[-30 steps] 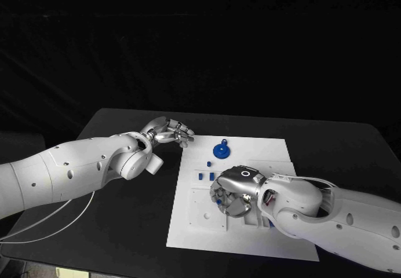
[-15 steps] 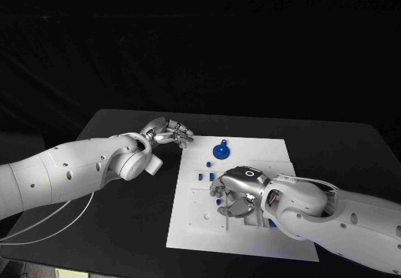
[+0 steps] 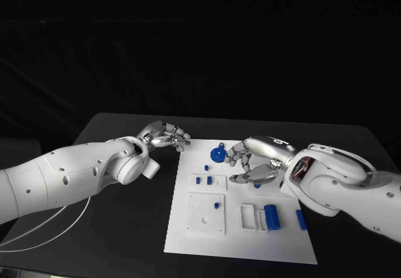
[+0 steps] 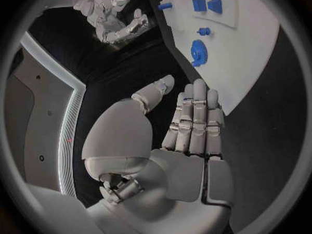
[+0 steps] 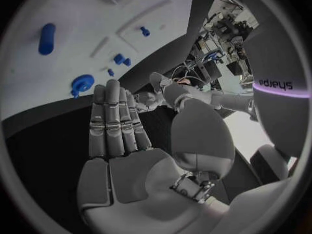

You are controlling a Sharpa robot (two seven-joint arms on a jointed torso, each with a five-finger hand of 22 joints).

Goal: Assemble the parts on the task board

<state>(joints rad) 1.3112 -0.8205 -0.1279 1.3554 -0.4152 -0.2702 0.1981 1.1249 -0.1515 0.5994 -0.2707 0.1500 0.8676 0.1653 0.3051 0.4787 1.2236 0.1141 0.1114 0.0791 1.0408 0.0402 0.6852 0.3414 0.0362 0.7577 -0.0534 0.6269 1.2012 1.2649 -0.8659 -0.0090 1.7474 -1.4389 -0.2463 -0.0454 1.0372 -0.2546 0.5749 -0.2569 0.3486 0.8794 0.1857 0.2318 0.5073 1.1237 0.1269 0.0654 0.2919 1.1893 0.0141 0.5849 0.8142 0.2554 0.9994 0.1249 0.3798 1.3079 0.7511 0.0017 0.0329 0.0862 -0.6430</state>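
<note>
Both arms have smooth white shells with rounded joints and small dark screw holes along them. The left arm (image 3: 67,174) carries a thin white cable that hangs in a loop under it, and a small white tab near its wrist. The right arm (image 3: 351,185) has a dark opening with red parts near the wrist. The left hand (image 3: 166,136) and the right hand (image 3: 255,157) are silver metal with segmented fingers. The word "sharpa" is printed on a white cover.
</note>
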